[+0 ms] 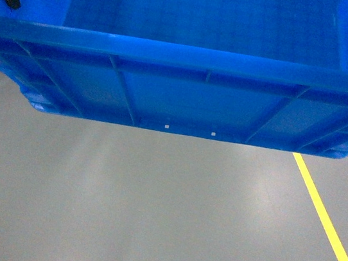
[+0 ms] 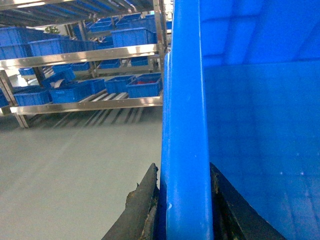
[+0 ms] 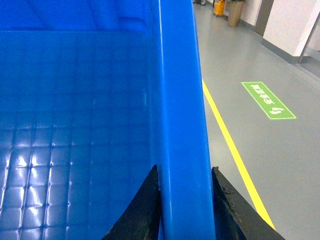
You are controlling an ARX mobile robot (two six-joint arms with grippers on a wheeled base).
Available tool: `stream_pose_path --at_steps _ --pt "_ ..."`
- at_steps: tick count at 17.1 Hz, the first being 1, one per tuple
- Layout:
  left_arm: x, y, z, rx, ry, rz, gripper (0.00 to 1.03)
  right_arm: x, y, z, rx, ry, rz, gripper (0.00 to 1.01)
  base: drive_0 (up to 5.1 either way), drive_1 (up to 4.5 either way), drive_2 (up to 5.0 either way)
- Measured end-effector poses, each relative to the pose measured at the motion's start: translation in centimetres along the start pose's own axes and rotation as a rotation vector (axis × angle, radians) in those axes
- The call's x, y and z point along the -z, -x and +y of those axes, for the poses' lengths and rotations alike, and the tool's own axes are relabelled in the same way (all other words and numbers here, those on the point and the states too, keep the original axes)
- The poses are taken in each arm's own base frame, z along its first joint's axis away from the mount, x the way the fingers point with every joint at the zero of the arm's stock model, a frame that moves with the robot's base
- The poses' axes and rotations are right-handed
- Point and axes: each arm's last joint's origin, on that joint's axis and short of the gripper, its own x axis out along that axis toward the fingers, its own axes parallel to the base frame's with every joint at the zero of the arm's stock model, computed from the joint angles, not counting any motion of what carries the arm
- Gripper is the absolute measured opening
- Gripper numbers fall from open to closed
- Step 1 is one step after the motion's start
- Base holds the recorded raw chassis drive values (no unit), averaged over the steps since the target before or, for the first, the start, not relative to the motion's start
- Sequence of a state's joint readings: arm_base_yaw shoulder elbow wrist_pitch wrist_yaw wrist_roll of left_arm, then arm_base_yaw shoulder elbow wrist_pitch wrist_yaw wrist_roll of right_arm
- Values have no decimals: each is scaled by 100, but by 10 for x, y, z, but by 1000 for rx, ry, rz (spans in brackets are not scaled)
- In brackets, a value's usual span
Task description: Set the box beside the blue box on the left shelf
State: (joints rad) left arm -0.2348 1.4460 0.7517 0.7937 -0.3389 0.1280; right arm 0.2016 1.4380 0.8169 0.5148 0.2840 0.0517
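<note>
Carrying the empty blue plastic crate [image 1: 191, 100] above grey floor [image 1: 137, 210], left end effector [image 2: 185, 210] and right end effector [image 3: 185, 205] each clamp opposite rims, sensible holds on a rigid, bulky, probably light box.

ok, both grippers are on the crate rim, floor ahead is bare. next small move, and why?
Probably turn the base left toward the shelf, keeping both grips. The box hangs over bare floor in the head view, with the left gripper and right gripper each pinching a rim wall. The racks of blue crates show only in the left wrist view, off to that side and still some way off.
</note>
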Motion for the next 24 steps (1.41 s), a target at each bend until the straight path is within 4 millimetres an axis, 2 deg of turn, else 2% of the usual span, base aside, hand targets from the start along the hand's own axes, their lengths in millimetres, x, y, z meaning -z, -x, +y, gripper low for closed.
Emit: stream_pose_path --at_steps 10,24 --pt "0 0 1 -4 -2 3 20 0 0 0 -4 0 3 21 -151 -151 -151" --pt "0 0 1 -4 -2 0 20 0 0 0 -4 0 1 21 4 429 -420"
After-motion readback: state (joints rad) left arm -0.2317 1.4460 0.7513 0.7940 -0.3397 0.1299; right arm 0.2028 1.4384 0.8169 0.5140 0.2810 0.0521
